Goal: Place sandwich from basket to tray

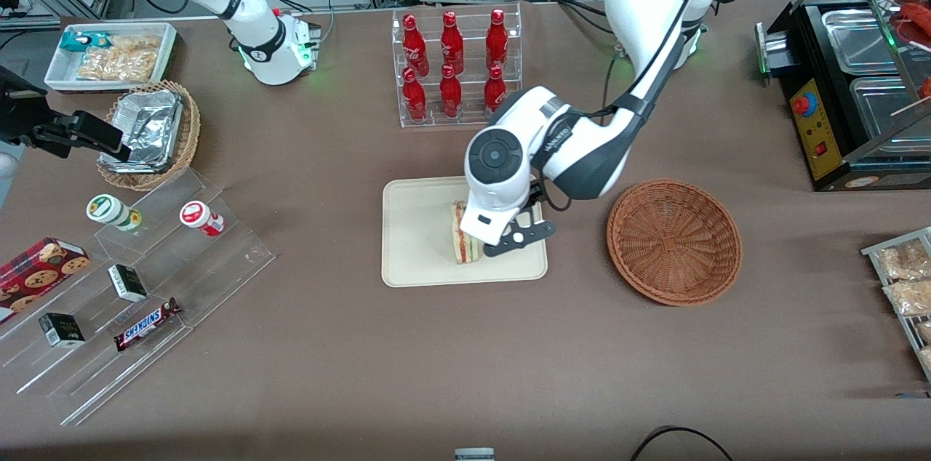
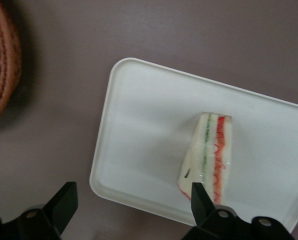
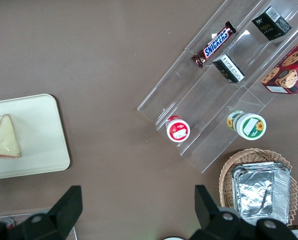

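On the tray (image 1: 422, 228) lies the one sandwich (image 1: 465, 233), standing on edge with its red and green cut edge turned up, and the gripper (image 2: 134, 202) hangs just above it with its jaws spread wide and nothing between them. One fingertip (image 2: 201, 200) shows over the sandwich's lower corner, but it is hard to say from the wrist view if it touches the bread; the other fingertip (image 2: 64, 202) is over the bare brown tabletop (image 1: 465, 359) outside the tray's rim. One large reddish-brown basket (image 1: 674, 241) sits beside the tray, toward the working arm's end, apart from it and with nothing inside. Farther from the front camera than the tray stands a clear rack with six red bottles (image 1: 452, 65). Toward the parked arm's end I count one smaller wicker basket (image 1: 153, 134) holding foil containers.
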